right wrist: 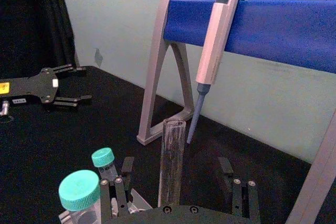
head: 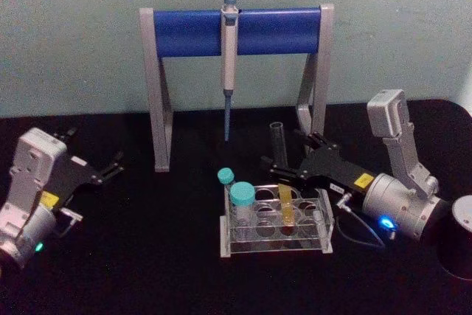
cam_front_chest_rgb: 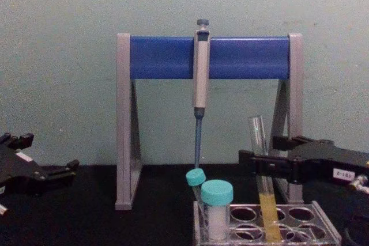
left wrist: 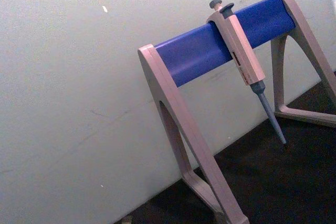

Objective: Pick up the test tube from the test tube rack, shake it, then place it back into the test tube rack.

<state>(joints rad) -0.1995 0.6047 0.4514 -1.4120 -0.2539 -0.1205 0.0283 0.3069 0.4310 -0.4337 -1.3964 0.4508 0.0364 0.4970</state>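
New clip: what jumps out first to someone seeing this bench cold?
The tall pipette stand with its blue bar and hanging pipette dominates the back of the table. In front, the right gripper, open, straddles the test tube of yellow liquid standing in the test tube rack; the left gripper sits parked at the table's left.

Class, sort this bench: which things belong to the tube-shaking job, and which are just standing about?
In the job: test tube, test tube rack, right gripper open around the tube.
Standing about: pipette, pipette stand, teal-capped vial, slim teal-capped tube, left gripper parked at left.
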